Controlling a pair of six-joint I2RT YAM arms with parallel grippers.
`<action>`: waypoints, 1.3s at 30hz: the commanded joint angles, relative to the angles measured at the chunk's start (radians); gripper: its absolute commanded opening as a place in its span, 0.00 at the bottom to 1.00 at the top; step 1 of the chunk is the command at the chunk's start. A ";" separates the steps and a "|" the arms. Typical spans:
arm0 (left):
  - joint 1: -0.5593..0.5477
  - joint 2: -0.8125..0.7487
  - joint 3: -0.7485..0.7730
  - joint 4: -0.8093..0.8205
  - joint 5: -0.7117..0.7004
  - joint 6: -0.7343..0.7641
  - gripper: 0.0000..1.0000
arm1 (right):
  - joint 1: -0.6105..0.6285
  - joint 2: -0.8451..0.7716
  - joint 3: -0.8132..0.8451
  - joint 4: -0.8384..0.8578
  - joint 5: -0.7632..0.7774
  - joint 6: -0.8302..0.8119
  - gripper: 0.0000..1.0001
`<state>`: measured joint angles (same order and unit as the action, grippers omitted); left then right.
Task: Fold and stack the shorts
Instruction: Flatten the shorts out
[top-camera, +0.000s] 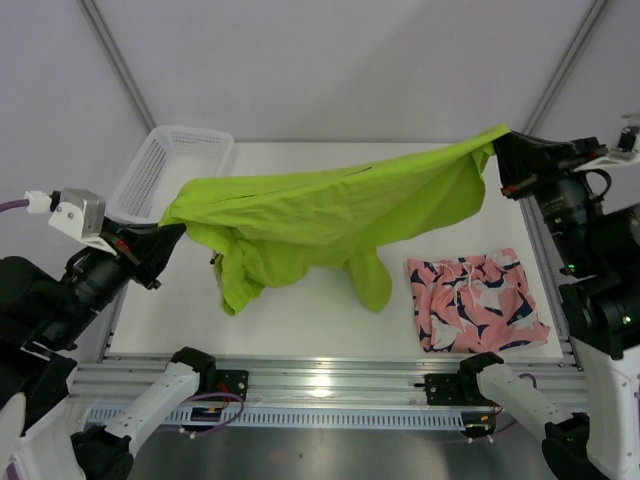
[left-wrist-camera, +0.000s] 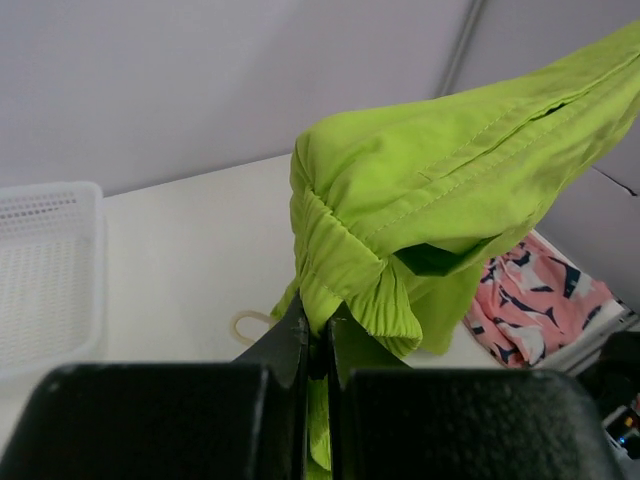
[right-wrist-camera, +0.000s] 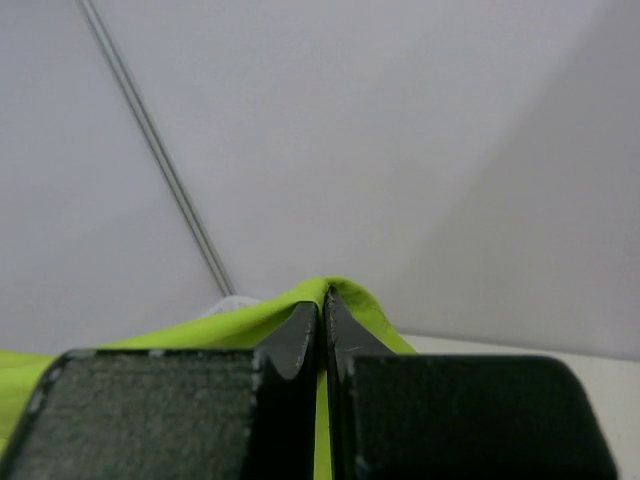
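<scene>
The lime green shorts (top-camera: 330, 215) hang stretched in the air above the table, their legs drooping toward the surface. My left gripper (top-camera: 172, 232) is shut on their left end, pinching the gathered waistband (left-wrist-camera: 345, 275) between its fingers (left-wrist-camera: 285, 335). My right gripper (top-camera: 503, 140) is shut on the opposite, higher end, with green cloth (right-wrist-camera: 330, 290) folded over its fingertips (right-wrist-camera: 300, 325). The pink shorts with the navy-and-white print (top-camera: 475, 300) lie folded flat on the table at the front right; they also show at the right edge of the left wrist view (left-wrist-camera: 530, 295).
A white mesh basket (top-camera: 165, 170) stands at the back left corner of the white table (top-camera: 300, 320), and appears in the left wrist view as well (left-wrist-camera: 45, 270). A pale drawstring loop (left-wrist-camera: 250, 325) hangs from the green shorts beside my left gripper. Metal rails run along the front edge (top-camera: 320, 380).
</scene>
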<state>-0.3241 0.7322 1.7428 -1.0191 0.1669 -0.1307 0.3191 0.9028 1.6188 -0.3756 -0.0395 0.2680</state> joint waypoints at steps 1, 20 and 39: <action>0.008 0.015 0.067 -0.012 0.098 -0.006 0.00 | -0.005 -0.012 0.085 -0.025 -0.006 -0.026 0.00; 0.025 0.546 -0.150 -0.006 -0.194 -0.001 0.00 | -0.094 0.576 0.124 -0.146 -0.189 0.094 0.00; 0.183 1.372 0.462 -0.136 -0.334 0.046 0.00 | -0.169 1.255 0.551 0.079 -0.177 0.189 0.00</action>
<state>-0.1974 2.0331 2.0010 -1.0981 -0.1238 -0.1184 0.1738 2.0651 1.9934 -0.3698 -0.2192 0.4263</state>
